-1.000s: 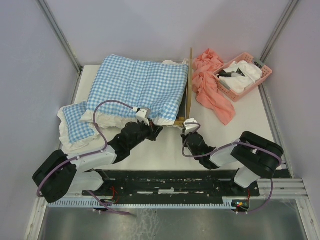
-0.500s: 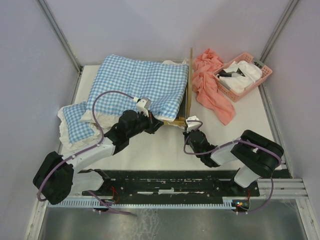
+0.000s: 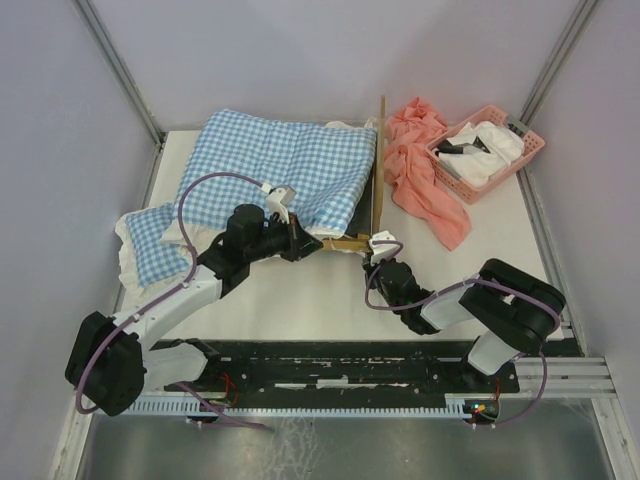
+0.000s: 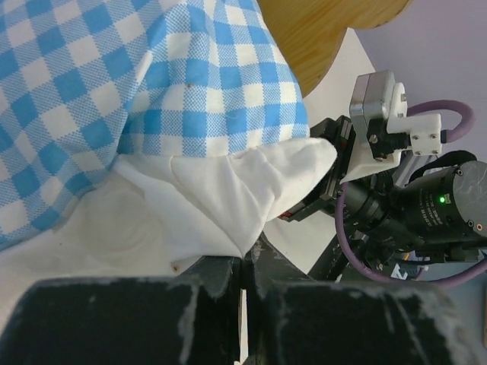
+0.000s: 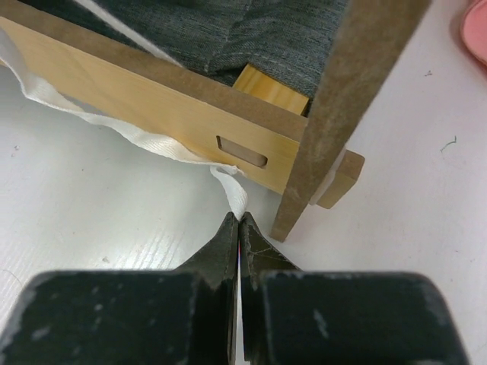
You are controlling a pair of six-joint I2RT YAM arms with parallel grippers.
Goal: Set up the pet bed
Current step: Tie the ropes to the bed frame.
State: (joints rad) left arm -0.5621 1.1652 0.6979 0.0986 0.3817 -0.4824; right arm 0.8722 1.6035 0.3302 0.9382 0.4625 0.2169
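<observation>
Back of table, toward the left: bed [image 3: 348, 243], mostly under cushion [image 3: 280, 165].
Left gripper [image 4: 247, 262]: I have it pinched on the cushion's white frill.
Right gripper [image 5: 238, 226]: pressed together on a white strap [image 5: 230, 188] at the bed's near rail.
Progress: cushion draped, not seated, I judge; pillow [image 3: 150, 235] lies off the bed at the left edge.
Hidden: bed's far rails.

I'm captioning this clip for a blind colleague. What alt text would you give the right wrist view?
The right tool, shut, pinches the end of a white strap that trails along the light-wood side rail of the pet bed. The grey fabric base shows above the rail, the edge of the headboard stands at right, and the white table lies below.
</observation>
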